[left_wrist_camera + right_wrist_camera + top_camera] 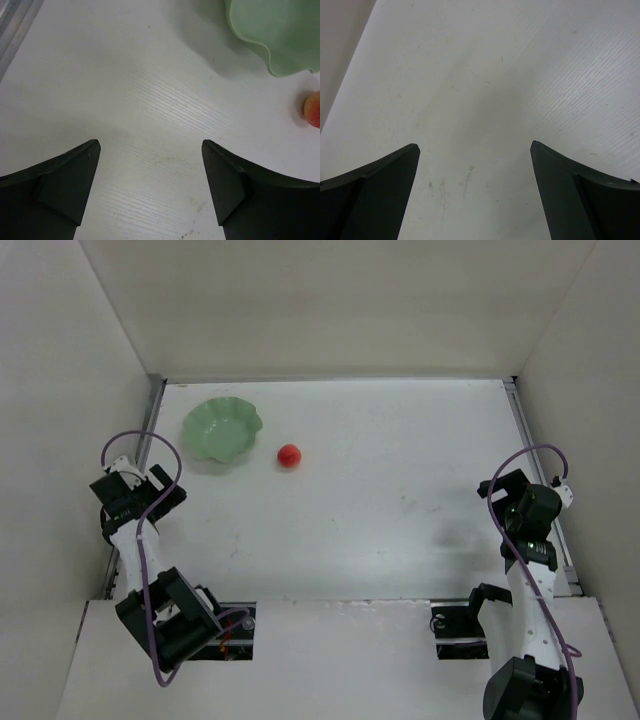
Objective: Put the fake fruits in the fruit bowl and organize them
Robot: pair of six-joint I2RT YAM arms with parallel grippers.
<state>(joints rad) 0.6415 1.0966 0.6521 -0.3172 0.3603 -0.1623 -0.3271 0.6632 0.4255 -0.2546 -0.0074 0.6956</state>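
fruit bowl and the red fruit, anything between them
Nothing, only bare table between the fruit bowl and the red fruit, as the top external view shows.

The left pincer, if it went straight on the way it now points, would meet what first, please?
Probably only the bare table: ahead of the left pincer the line looks free. The fruit bowl and the fruit lie off to its right.

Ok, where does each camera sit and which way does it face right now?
Top external: above, behind the bases, looking down on the table; left arm and right arm show.
Left wrist: looks across the table at fruit bowl and fruit; open left gripper shows.
Right wrist: looks down at table only; open right gripper shows.
Shared: top and left wrist both see fruit bowl and fruit.
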